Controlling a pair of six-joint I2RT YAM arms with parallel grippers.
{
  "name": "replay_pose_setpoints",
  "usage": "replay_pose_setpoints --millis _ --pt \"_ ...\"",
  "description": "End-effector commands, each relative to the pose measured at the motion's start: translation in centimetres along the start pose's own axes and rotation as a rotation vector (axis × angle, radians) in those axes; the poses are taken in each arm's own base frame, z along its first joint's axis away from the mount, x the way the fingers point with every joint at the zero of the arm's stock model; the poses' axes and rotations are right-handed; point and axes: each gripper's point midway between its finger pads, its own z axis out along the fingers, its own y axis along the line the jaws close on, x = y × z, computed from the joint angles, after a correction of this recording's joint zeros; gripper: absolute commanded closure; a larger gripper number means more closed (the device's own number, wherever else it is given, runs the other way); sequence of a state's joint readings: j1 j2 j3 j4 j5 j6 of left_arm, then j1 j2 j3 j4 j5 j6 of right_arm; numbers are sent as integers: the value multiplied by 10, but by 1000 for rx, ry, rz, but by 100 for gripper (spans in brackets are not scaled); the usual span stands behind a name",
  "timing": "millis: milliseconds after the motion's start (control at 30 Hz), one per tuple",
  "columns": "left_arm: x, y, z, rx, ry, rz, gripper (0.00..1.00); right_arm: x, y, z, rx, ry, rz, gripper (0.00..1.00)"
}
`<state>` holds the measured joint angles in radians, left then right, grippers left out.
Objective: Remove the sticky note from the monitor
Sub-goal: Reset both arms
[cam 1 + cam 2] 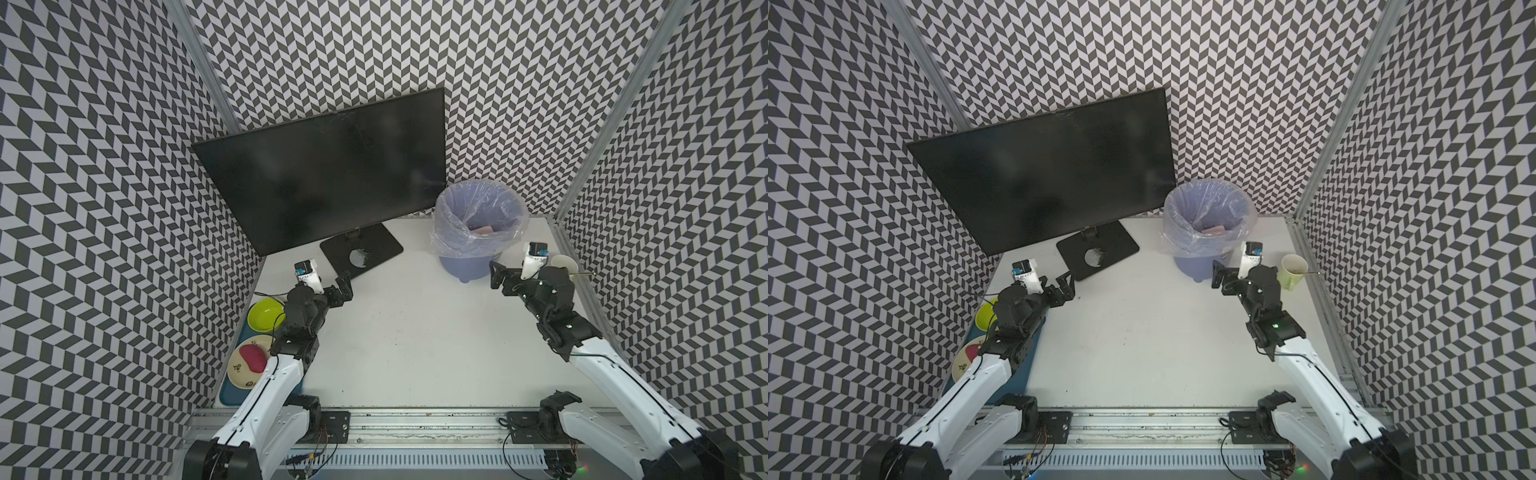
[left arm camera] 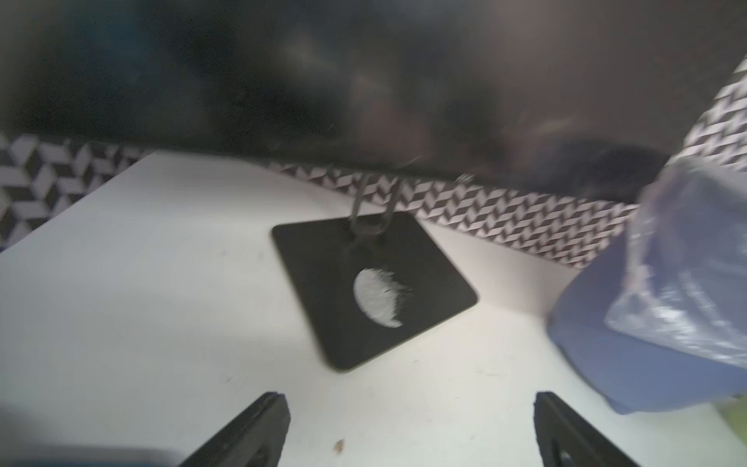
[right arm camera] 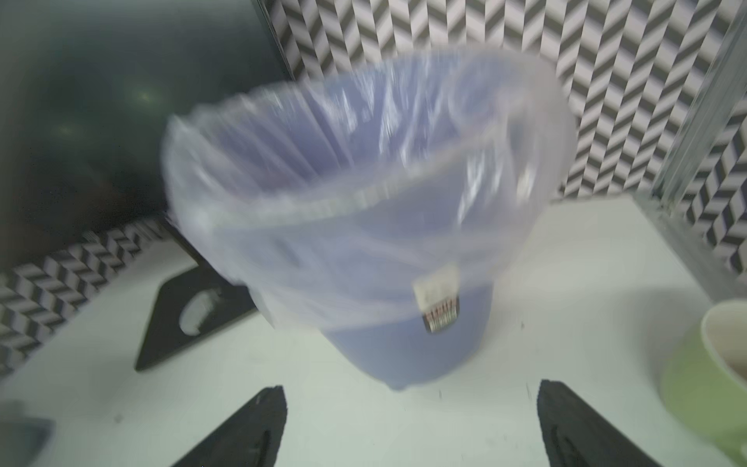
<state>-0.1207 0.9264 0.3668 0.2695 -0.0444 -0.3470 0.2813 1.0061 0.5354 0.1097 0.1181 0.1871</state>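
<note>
Sticky note, seemingly the pinkish scrap in the lined bin, is off the monitor: light, limp paper, best pinched at a free edge. Both the left gripper and right gripper gape empty.

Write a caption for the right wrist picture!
Right gripper, jaws open, faces the lined blue bin; monitor base and green cup flank it.
</note>
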Motion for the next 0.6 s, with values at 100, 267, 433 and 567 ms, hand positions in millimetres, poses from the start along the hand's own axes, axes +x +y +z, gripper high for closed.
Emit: replay_pose_setpoints --millis 100,267,433,567 --pt "-23 53 6 -224 -201 135 0 -5 -51 13 174 -251 -76 1" --pt "-13 63 34 -224 -157 139 0 7 -77 7 207 -376 -125 1" --pt "-15 58 30 -209 -221 153 0 5 -73 11 150 -393 -137 1" --pt "-17 53 25 -175 -248 163 0 6 -70 13 135 -386 -152 1"
